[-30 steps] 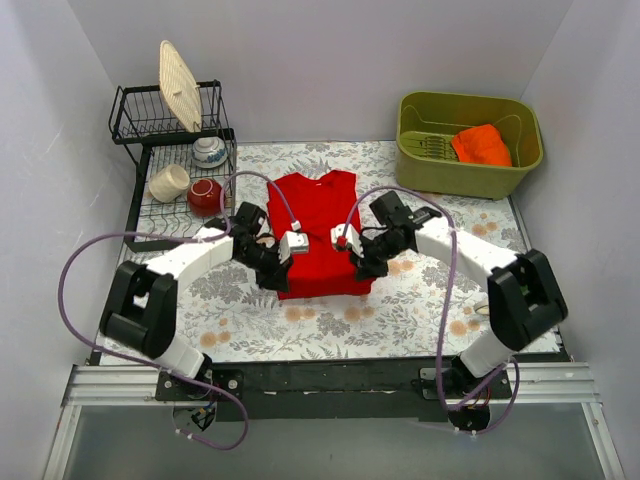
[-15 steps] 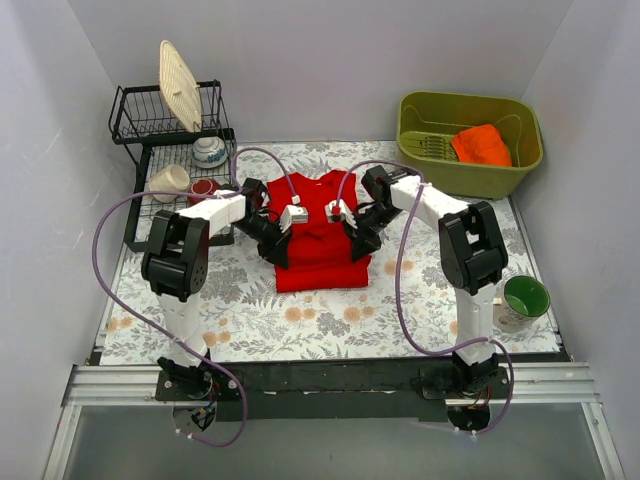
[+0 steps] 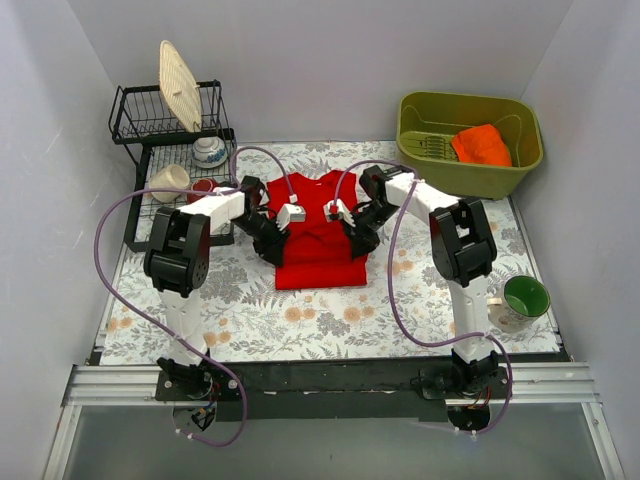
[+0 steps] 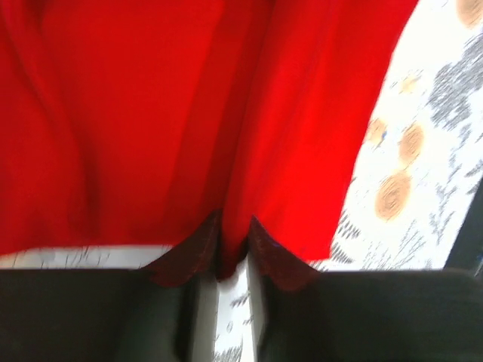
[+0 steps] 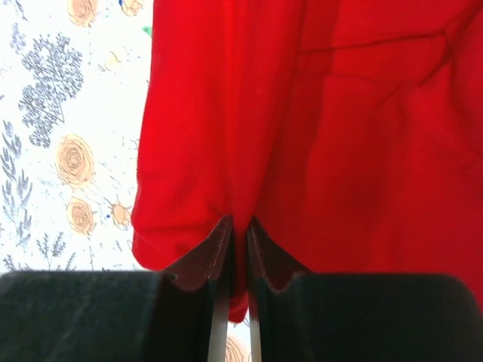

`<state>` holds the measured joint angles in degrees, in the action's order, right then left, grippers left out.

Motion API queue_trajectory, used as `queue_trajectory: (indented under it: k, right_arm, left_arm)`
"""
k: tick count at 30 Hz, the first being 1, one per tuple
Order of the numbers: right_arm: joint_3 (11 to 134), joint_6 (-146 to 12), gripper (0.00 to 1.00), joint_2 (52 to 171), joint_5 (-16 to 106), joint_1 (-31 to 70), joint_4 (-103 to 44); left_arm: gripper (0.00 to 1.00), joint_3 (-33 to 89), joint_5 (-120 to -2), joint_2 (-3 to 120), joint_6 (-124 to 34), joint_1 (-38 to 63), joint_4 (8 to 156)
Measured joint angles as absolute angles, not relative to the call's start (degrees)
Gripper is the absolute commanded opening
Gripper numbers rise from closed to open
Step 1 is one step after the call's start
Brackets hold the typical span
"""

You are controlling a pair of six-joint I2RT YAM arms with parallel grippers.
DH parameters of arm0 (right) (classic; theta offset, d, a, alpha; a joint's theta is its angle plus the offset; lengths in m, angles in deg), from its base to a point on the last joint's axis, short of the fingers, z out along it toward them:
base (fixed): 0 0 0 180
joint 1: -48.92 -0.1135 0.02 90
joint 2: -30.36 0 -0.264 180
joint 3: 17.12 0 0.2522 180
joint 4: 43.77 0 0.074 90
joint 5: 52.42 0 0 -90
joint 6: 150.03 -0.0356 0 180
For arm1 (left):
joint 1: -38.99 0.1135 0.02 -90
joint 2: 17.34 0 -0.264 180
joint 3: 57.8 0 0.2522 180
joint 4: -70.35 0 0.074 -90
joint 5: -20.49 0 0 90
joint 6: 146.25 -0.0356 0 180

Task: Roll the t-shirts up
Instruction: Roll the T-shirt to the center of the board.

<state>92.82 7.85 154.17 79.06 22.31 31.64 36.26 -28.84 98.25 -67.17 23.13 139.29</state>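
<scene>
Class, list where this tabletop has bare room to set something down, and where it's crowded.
Free: the strip between the t-shirt and the near edge of the table; the near-left corner before the dish rack. Crowded: mid-table, where left tool and right tool clamp it.

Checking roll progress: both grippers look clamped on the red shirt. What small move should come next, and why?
Probably carry both pinched folds a little toward the collar, together. The left gripper and right gripper are each shut on a fold of the t-shirt, and its far part lies flat, unrolled.
</scene>
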Motion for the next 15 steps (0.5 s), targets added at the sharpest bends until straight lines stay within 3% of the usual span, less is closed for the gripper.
queue_trajectory:
  k: [5, 6, 9, 11, 13, 15]
  right_arm:
    - [93.37, 4.00, 0.52, 153.84, 78.29, 24.19, 30.00]
    - [93.37, 2.97, 0.60, 153.45, 78.25, 24.89, 29.10]
    - [93.24, 0.72, 0.66, 150.78, 77.81, 26.96, 27.11]
    - [90.66, -0.17, 0.67, 146.68, 77.29, 28.01, 24.03]
    - [85.83, -1.16, 0.76, 140.77, 76.65, 28.25, 21.08]
    - [80.06, -2.42, 0.78, 134.55, 75.84, 27.86, 17.91]
  left_arm:
    - [0.51, 33.09, -33.28, 94.97, -64.66, 25.40, 136.27]
    - [0.57, 32.06, -33.98, 93.22, -64.28, 25.71, 135.20]
    - [0.66, 26.70, -34.57, 84.76, -64.00, 26.58, 130.44]
    - [0.66, 20.91, -34.70, 75.89, -64.55, 26.12, 125.76]
    - [0.67, 16.87, -34.65, 69.31, -65.44, 24.61, 122.70]
    - [0.67, 12.80, -34.76, 63.93, -66.45, 21.93, 118.44]
